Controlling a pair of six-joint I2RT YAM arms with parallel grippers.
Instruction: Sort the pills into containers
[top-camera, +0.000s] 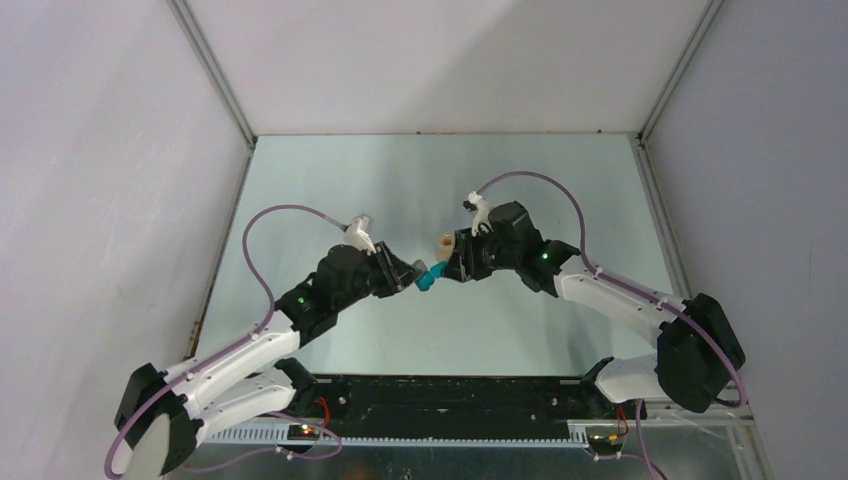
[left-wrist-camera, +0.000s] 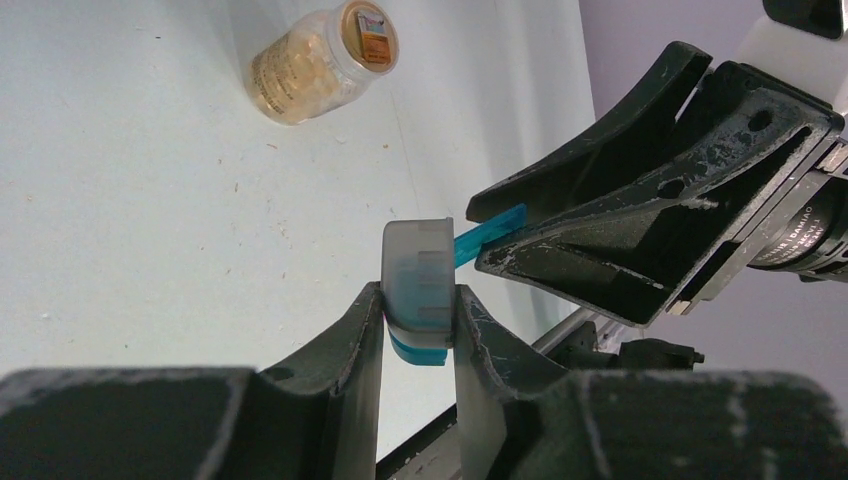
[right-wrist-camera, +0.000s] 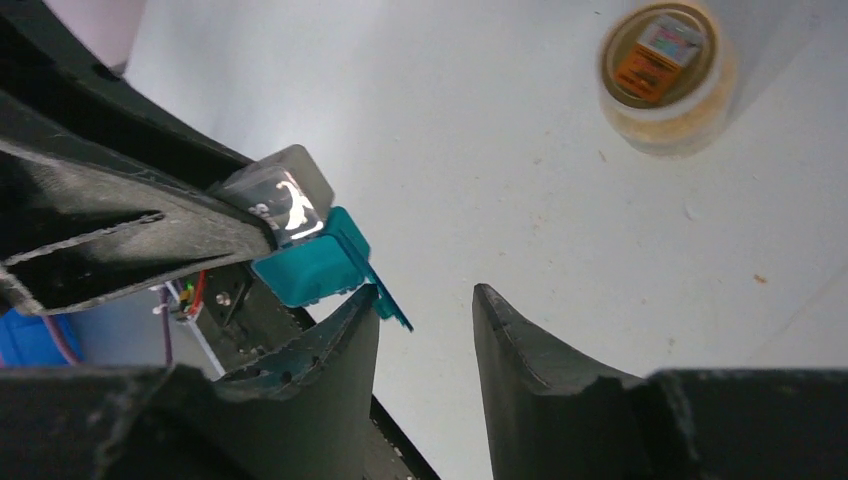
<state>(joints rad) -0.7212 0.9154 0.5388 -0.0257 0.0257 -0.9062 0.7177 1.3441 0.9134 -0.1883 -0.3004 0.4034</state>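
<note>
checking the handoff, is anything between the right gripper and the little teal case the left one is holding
Nothing visible does. The left gripper is shut on the teal case, and the open right gripper sits right at the case's thin tab. The pill bottle is off to the side, well away from both.

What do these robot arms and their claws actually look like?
The left arm and right arm match: white tube links, bulky black joints, a small green light, a looping purple cable. The left claw and right claw each have two scuffed black wedge-shaped fingers.

Teal case (top-camera: 429, 280) at left end effector (top-camera: 414, 275)
</note>
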